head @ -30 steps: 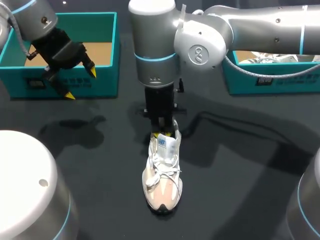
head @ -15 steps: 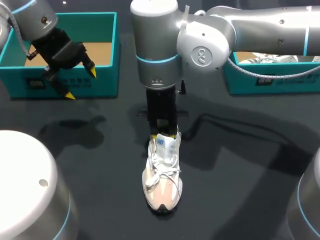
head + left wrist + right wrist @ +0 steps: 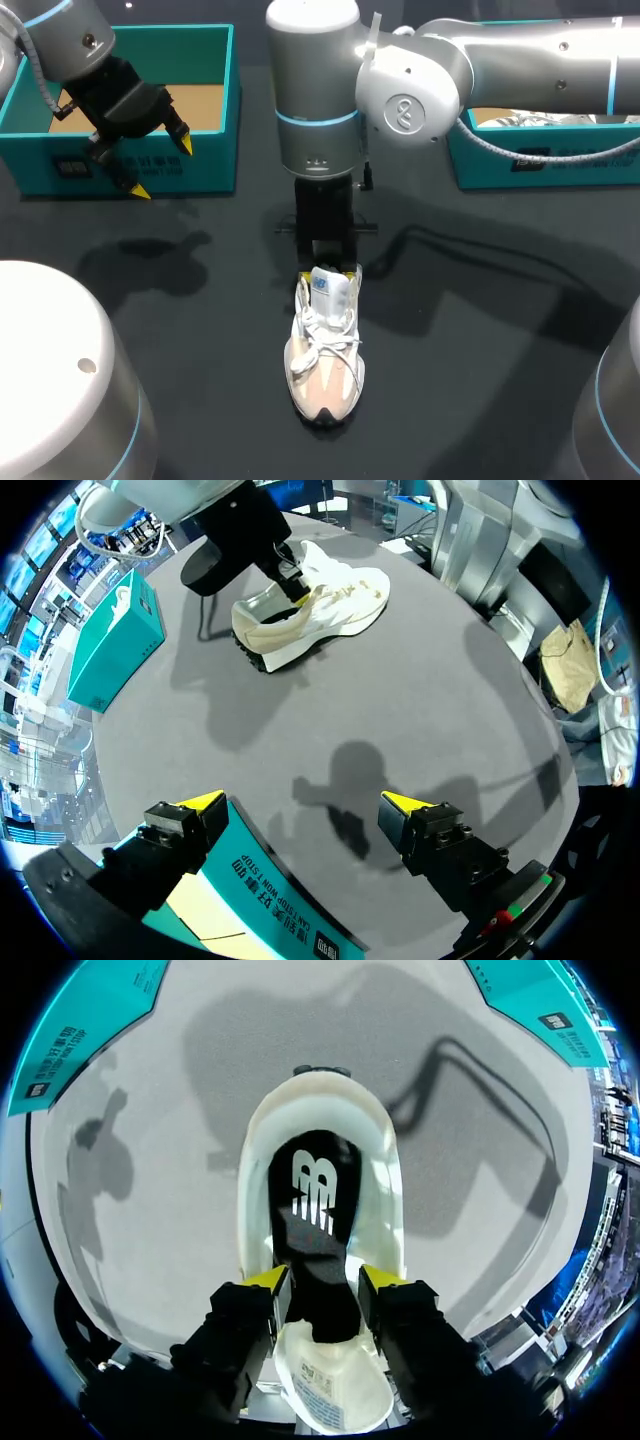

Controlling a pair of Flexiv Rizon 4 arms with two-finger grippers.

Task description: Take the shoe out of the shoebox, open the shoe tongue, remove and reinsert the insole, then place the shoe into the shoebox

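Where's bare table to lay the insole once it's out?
Two bare patches: table between the left shoebox and the shoe, and between the shoe and the right shoebox. Crowded at the shoe's heel, where the right gripper sits. The left gripper hangs by the left shoebox.

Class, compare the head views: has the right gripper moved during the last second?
Yes. The right gripper edged slightly towards the right-hand teal shoebox, while the white sneaker stayed put.
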